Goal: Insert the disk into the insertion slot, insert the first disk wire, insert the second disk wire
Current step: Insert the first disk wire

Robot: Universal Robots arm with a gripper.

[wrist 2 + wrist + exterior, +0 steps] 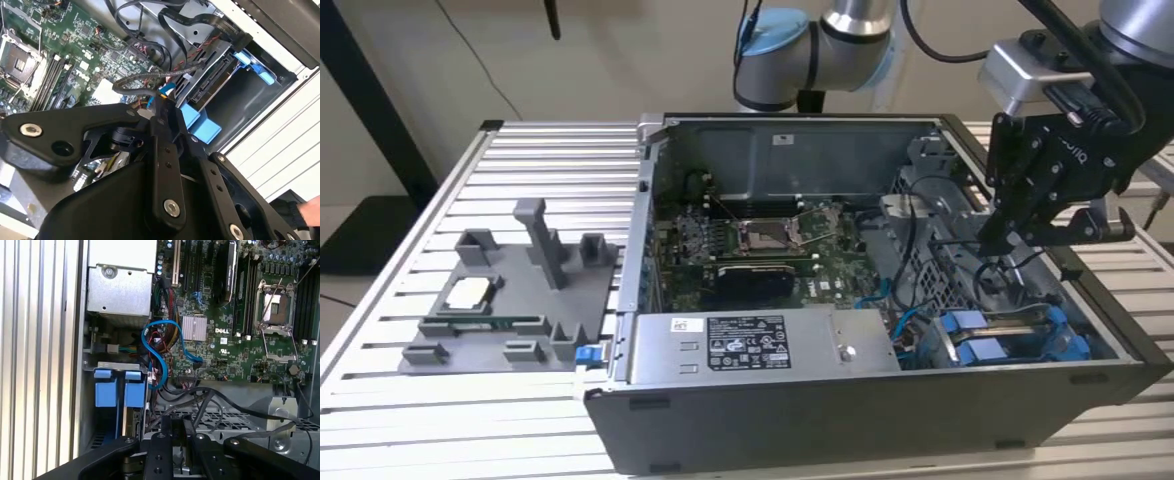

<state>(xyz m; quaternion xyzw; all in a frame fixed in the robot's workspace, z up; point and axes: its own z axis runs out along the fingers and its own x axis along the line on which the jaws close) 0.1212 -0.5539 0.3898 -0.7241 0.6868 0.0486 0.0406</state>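
A bench [400,430] of ribbed aluminium slats stands in front of a plain beige wall. On it sits a dark grey metal computer case [854,425], its open side up. Inside are a green motherboard [761,240] and a boxy grey power supply [747,345] with a white label.

The disk [210,82], flat and held in glossy blue plastic, sits inside the insertion slot [250,107]. This grey-walled bay is in the case corner nearest the bench's front edge, on the exterior view's right. A thin blue cable [150,355] loops just beside it.

The arm's black, angular hand [998,245] reaches down among dark cables near the disk. It is nearly together.

A matte grey fixture tray [520,300] with upright posts lies towards the bench's edge on the exterior view's left.
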